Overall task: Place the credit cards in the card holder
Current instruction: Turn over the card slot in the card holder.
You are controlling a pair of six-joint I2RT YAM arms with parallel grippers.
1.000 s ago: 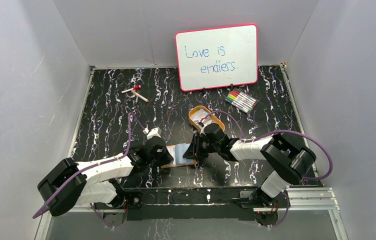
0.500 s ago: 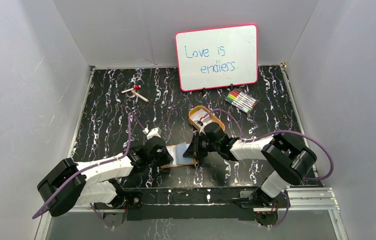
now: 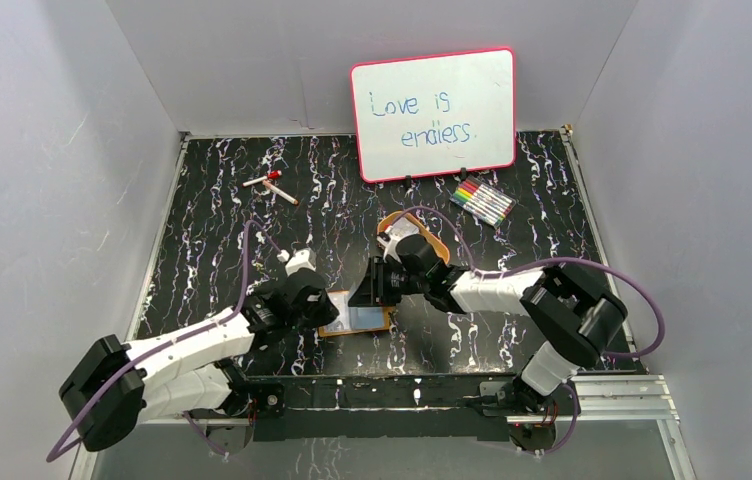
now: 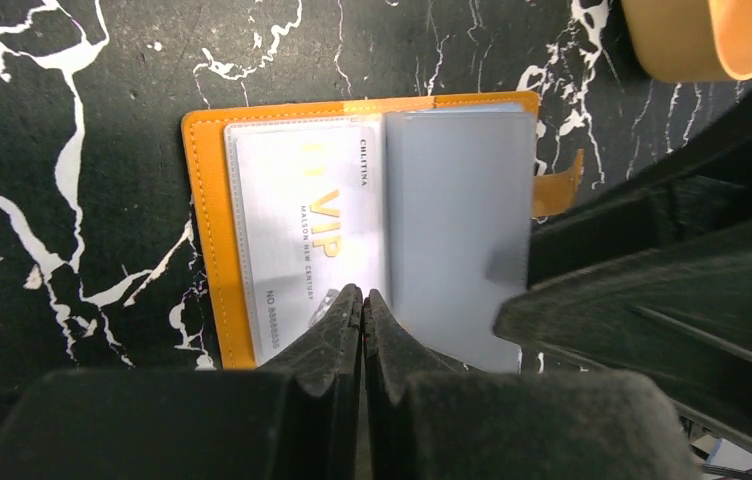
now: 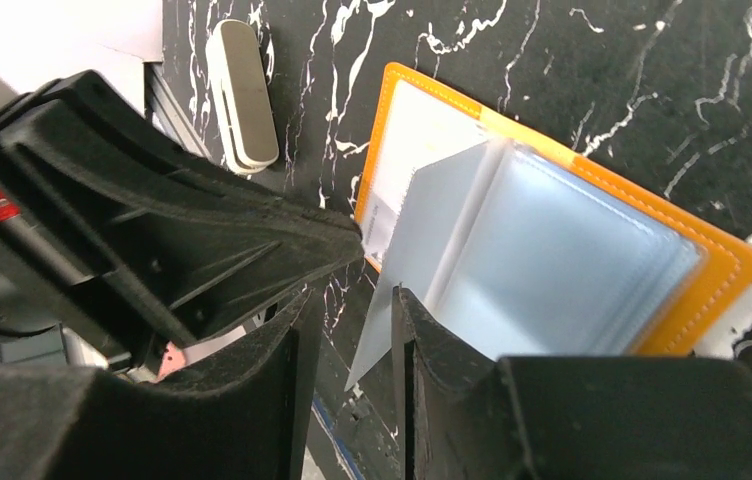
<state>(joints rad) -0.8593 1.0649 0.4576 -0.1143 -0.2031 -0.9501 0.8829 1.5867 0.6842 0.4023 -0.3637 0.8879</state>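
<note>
**A:** Left gripper [image 4: 362, 298], what's it doing?
**B:** Fingers are pressed together with nothing between them. The tips sit over the near edge of the card holder [image 4: 208, 260], right at the fold. I can't confirm contact.

**A:** Right gripper?
**B:** The right gripper [image 5: 352, 296] has a narrow gap. A thin pale inner leaf [image 5: 422, 240] of the holder stands up from the spine, and its lower corner is inside that gap. I can't tell if it's clamped or just sitting between the fingers.

**A:** How close are the two grippers?
**B:** Very close. In the right wrist view the left one's tip is just beside the raised leaf.

**A:** Where's the holder?
**B:** It lies open on the black marbled table [image 3: 212, 220], near the front and centre, between the two grippers. The orange cover is down and the orange closing tab [image 4: 557, 185] sticks out on the right side.

**A:** Cards?
**B:** One card [image 4: 302, 215], silver-white with gold "VIP" print, is seated in the left-hand pocket behind a clear sleeve. The right half shows blue-grey pockets.

**A:** Anything around it?
**B:** A yellow-orange tin tray [image 4: 697, 40] sits just beyond the holder's far right corner, not touching it. In the top view the right arm crosses over the tray. A whiteboard [image 3: 433, 113] reading "Love is endless." leans on the back wall. A set of coloured markers [image 3: 482, 203] lies in front of it to the right. A red-capped marker [image 3: 270, 186] lies well to its left.
</note>
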